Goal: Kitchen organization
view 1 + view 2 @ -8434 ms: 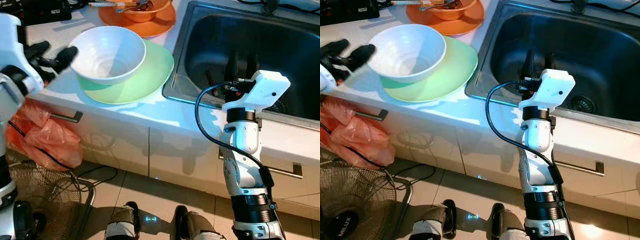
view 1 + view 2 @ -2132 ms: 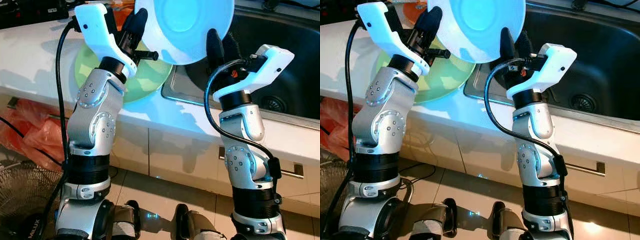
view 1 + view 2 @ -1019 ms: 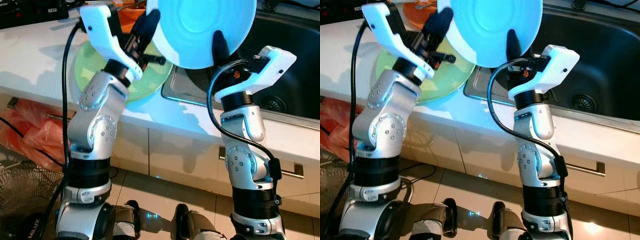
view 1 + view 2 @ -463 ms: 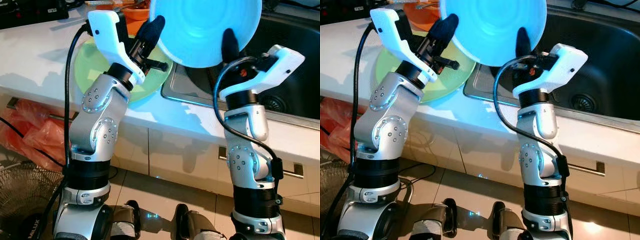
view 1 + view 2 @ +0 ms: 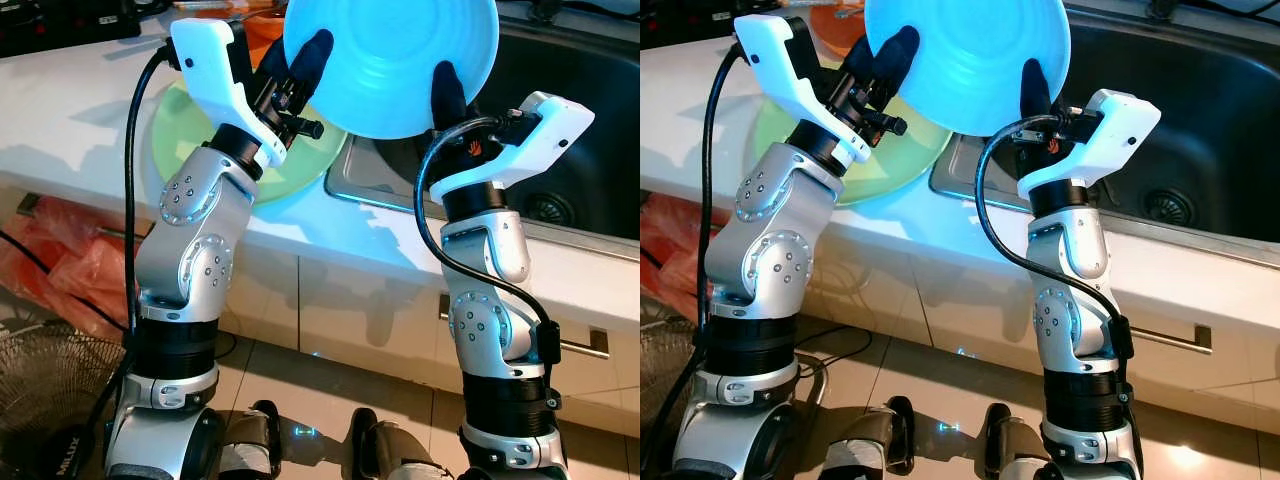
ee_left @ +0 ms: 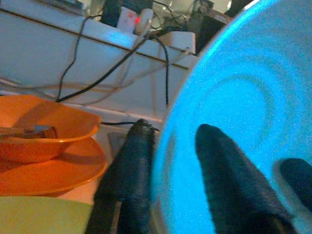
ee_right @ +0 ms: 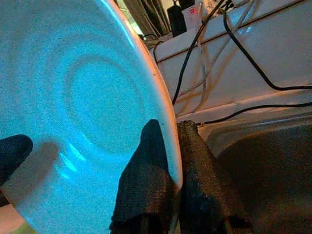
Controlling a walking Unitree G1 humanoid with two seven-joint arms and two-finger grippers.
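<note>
While both grippers pinch its rim, left gripper (image 5: 305, 70) and right gripper (image 5: 447, 88), the round pale-blue bowl (image 5: 395, 60) has drifted slightly leftward, hovering between counter and steel sink (image 5: 590, 120).

The pale blue round ceramic bowl (image 5: 392, 62), held tilted between both pincers, is cut off by the upper edge of the head views. Behind the left pincer (image 5: 300, 72), the light green round plate (image 5: 200, 125) on the white bench (image 5: 70, 120) is largely covered by the arm and bowl. The orange bowl and plate (image 6: 44, 146) beyond the left pincer run off the frame; the utensil lying in that bowl is too blurred to identify. The steel sink (image 5: 580, 120) past the right pincer (image 5: 447, 88) is part hidden.
</note>
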